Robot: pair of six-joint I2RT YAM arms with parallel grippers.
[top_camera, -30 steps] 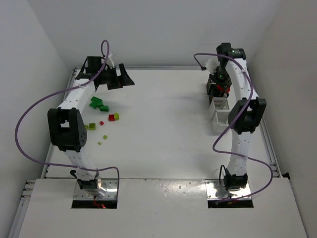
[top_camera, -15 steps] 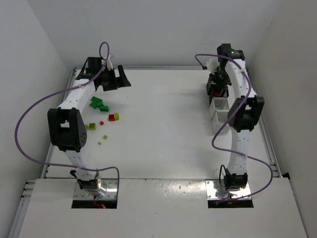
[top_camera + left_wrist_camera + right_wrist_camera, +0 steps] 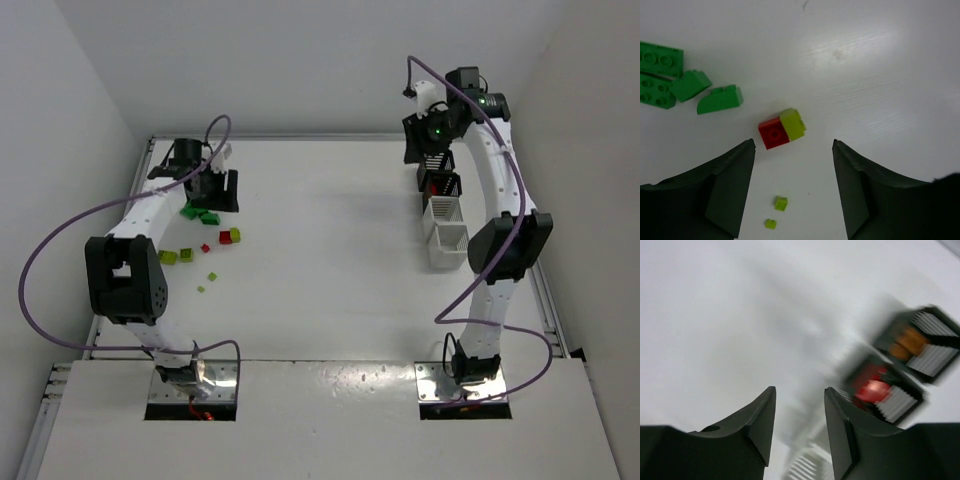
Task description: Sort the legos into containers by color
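The legos lie at the left of the table: dark green bricks (image 3: 200, 212), a red brick (image 3: 225, 238) touching a lime brick (image 3: 237, 234), and small lime and red bits nearer. My left gripper (image 3: 214, 193) is open and empty just above the green bricks. In the left wrist view its gripper (image 3: 793, 144) frames the red brick (image 3: 773, 135) and lime brick (image 3: 793, 124). The containers stand in a row at the right: two black bins (image 3: 437, 163) (image 3: 443, 187) and two white bins (image 3: 443, 212) (image 3: 448, 244). My right gripper (image 3: 421, 138) is open and empty, raised by the far black bin.
The blurred right wrist view shows a black bin holding orange bricks (image 3: 910, 341), a black bin holding red bricks (image 3: 874, 386) and part of a white bin (image 3: 809, 460). Two small lime bits (image 3: 781, 203) lie on the table below my left fingers. Walls close in on three sides.
My right arm has lifted up and back from over the black bins. My left gripper has swung down and nearer, over the green bricks.
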